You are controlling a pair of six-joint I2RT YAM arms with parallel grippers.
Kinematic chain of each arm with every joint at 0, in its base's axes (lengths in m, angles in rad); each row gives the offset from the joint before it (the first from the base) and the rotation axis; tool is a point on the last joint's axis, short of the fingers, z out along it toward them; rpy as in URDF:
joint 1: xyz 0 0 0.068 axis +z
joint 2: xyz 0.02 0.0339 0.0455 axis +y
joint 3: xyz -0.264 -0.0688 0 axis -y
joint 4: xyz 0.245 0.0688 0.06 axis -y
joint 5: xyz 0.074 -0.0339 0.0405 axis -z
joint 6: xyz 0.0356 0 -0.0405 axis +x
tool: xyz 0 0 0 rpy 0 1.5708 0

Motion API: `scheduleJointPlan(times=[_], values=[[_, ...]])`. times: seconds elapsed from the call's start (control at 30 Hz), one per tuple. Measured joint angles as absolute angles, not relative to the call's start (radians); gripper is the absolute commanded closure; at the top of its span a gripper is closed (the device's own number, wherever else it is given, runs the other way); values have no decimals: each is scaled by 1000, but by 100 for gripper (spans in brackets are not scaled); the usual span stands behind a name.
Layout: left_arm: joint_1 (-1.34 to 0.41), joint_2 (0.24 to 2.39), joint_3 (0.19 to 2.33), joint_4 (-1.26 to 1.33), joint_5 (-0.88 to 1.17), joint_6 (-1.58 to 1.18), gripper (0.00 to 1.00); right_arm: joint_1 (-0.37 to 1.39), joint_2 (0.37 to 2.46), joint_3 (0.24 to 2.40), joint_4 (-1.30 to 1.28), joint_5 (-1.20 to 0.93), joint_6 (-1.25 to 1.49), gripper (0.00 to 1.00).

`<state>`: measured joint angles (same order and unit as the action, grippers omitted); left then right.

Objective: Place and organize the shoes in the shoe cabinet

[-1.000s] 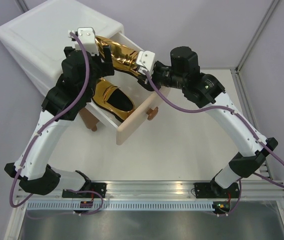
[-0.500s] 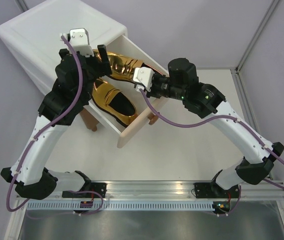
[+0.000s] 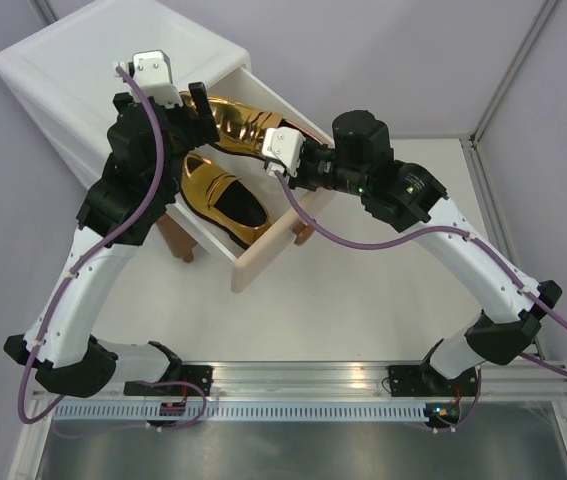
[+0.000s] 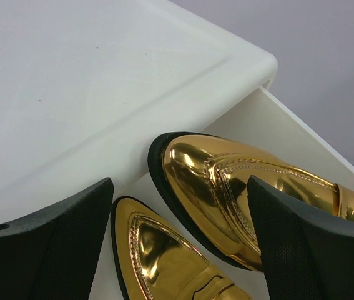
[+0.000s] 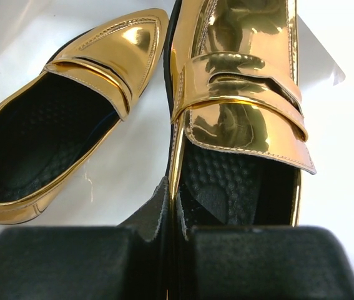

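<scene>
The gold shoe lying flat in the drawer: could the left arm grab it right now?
Probably yes. The left gripper hangs open over the toe of the flat shoe, with nothing covering it. The second gold shoe, pinched by the right gripper, crowds one side.

Left pincer (image 3: 191, 113) spread wide, arm extended; right pincer (image 3: 267, 143) clamped on gold shoe (image 3: 231, 124) rim.

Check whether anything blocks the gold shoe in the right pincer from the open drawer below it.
Nothing visible lies under the held gold shoe. The second gold shoe already fills the near half of the drawer, close beside it, and the open left pincer hangs at its toe.
</scene>
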<state>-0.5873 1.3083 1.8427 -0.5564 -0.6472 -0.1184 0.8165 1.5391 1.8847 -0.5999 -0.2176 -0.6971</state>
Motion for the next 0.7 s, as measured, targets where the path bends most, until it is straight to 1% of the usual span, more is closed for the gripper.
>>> scheduleJointPlan(times=[0.1, 0.13, 0.27, 0.4, 0.47, 0.53, 0.63, 0.7], values=[[-582, 1310, 1843, -551, -642, -118, 9, 819, 1539, 1885, -601, -205, -701, 89], [-582, 1310, 1843, -550, -640, -118, 9, 820, 1539, 1884, -602, -200, -703, 86], [-574, 1310, 1843, -549, -630, -118, 9, 823, 1539, 1883, -599, -185, -704, 80], [-567, 1312, 1843, -547, -625, -118, 9, 826, 1538, 1879, -587, -176, -703, 80], [-564, 1314, 1843, -547, -622, -118, 9, 827, 1538, 1879, -575, -175, -703, 83], [-561, 1317, 1843, -550, -619, -118, 9, 827, 1538, 1879, -581, -176, -699, 84], [-557, 1325, 1845, -554, -601, -118, 9, 826, 1537, 1882, -582, -176, -688, 91], [-556, 1332, 1845, -566, -587, -118, 9, 826, 1537, 1882, -580, -178, -672, 91]])
